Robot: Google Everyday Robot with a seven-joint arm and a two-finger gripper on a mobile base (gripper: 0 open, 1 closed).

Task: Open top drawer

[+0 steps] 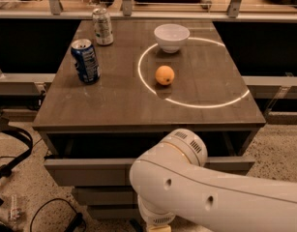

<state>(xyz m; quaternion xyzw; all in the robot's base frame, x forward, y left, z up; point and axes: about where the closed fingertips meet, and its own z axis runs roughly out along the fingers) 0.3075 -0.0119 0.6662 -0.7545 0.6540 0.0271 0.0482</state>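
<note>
The top drawer stands pulled out a little from under the brown tabletop. A dark gap shows behind its grey front panel. Its handle is hidden by my white arm, which crosses in front of the drawers from the lower right. My gripper is partly visible below the arm's wrist at the bottom edge, in front of the drawer fronts.
On the tabletop stand a blue can, a silver can, a white bowl and an orange inside a projected light ring. A lower drawer front shows below. Black cables lie on the floor at left.
</note>
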